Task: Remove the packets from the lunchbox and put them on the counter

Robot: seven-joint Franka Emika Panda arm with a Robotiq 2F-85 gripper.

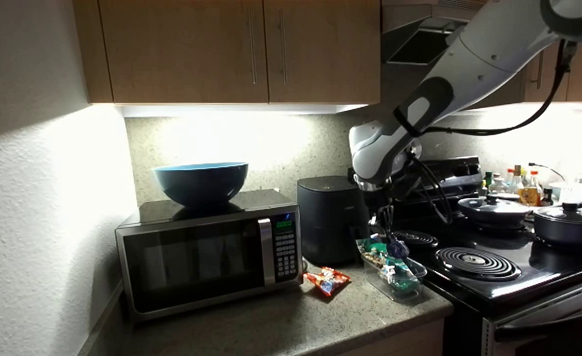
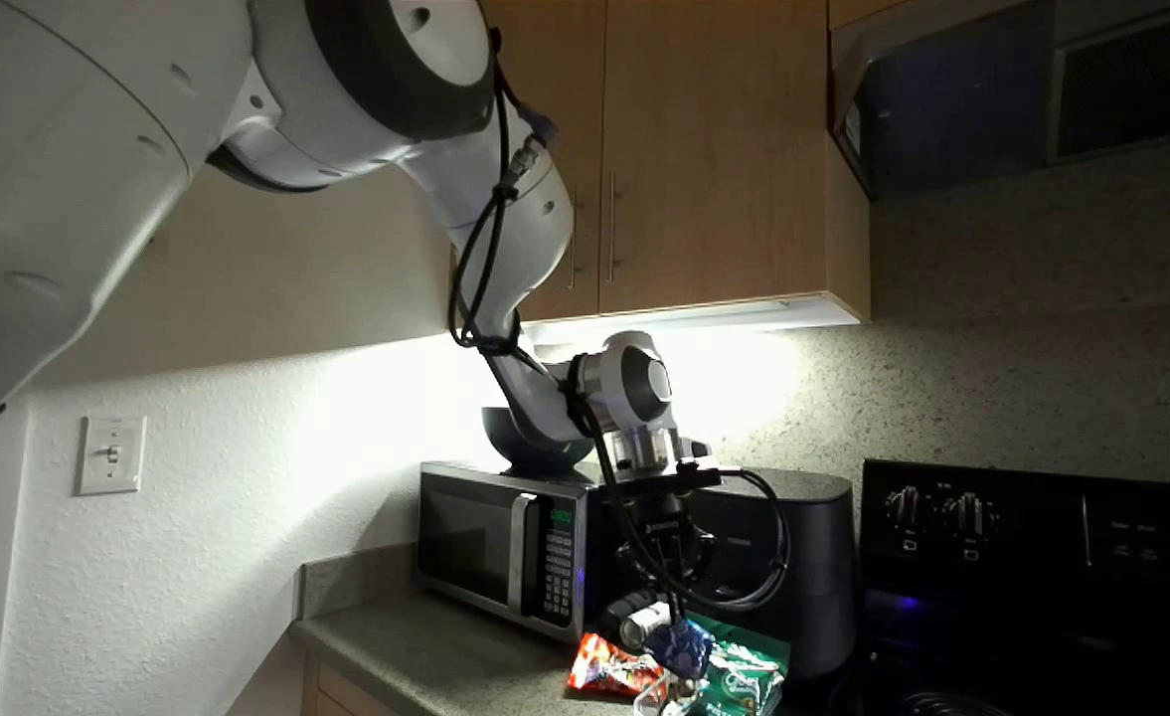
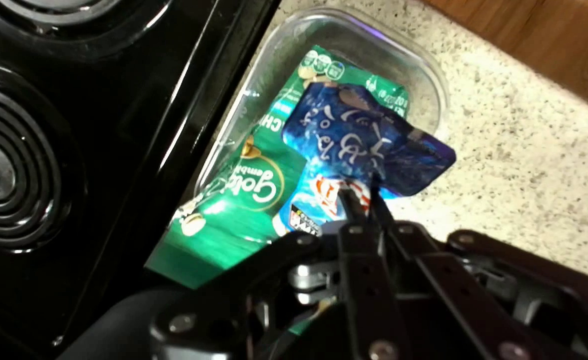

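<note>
The lunchbox is a clear plastic box (image 1: 392, 291) at the counter's edge beside the stove, also in the wrist view (image 3: 436, 82). Green packets lie in it (image 1: 405, 285) (image 2: 742, 681) (image 3: 254, 185). My gripper (image 1: 388, 236) (image 2: 674, 602) (image 3: 366, 197) is over the box, shut on a crumpled dark blue packet (image 1: 398, 248) (image 2: 682, 648) (image 3: 323, 125), just above the green ones. A lighter blue part with red and white print is under the fingers; I cannot tell if it is a separate packet. A red-orange packet (image 1: 328, 281) (image 2: 612, 666) lies on the counter (image 1: 251, 326).
A microwave (image 1: 197, 267) with a blue bowl (image 1: 201, 183) on top stands at the wall. A black air fryer (image 1: 328, 222) stands behind the box. The stove (image 1: 473, 262) (image 3: 124, 165) with coil burners and pots (image 1: 570, 225) adjoins the counter. Cabinets (image 1: 187, 49) hang above.
</note>
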